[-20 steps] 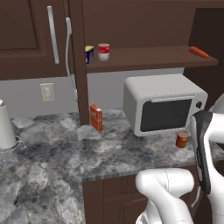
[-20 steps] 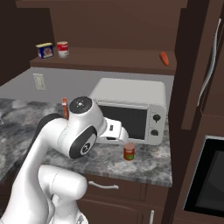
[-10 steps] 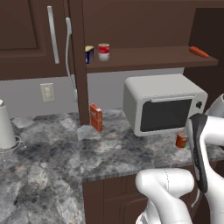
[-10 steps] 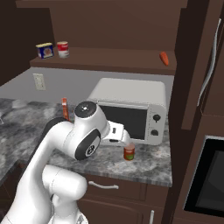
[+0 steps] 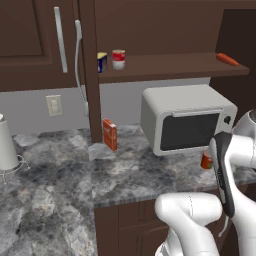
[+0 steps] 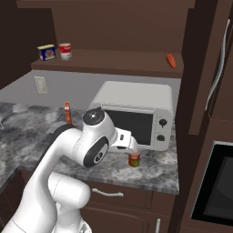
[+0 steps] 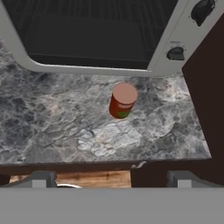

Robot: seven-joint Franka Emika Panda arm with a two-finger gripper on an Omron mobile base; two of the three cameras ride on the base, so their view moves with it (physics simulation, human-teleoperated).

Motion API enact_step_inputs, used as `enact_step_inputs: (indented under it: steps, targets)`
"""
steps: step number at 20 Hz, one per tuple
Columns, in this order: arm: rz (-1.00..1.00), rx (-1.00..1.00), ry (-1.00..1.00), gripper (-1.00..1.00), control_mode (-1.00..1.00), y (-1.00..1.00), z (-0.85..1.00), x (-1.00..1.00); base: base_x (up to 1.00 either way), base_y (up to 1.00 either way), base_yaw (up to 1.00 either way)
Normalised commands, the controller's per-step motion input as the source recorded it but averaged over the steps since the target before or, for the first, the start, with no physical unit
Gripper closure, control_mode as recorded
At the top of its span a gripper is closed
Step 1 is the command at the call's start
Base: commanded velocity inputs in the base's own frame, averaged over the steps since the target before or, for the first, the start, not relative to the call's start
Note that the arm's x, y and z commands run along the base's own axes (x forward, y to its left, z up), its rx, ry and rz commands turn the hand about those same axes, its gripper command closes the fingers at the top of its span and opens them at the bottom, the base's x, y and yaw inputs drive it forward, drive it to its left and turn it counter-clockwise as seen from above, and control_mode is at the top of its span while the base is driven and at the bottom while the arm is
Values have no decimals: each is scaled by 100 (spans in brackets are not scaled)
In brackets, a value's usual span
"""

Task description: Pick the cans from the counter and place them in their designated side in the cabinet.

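Left base view: orange-red can (image 5: 206, 161) stands on the counter (image 5: 60, 185) in front of the microwave (image 5: 186, 119), half hidden by the arm; red can with cream band (image 5: 118, 59) sits on the cabinet shelf (image 5: 170, 66) beside the blue-and-yellow container (image 5: 102, 62). Right base view: gripper (image 6: 132, 144) hovers still up and back from the can (image 6: 134, 159), near the counter's front edge. Hand view: can (image 7: 122, 101) upright, centred ahead between the spread finger tips (image 7: 38, 179), untouched, bare stone all around it.
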Motion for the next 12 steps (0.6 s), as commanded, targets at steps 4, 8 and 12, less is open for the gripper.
enact_step_inputs:
  steps: [4, 8, 12]
  targets:
    - [0, 0, 0, -100, -100, -8, -17, 15, 0, 0, 0]
    - [0, 0, 0, -100, -100, -4, -14, 18, 0, 0, 0]
    - [0, 0, 0, -100, -100, -4, -12, 16, 0, 0, 0]
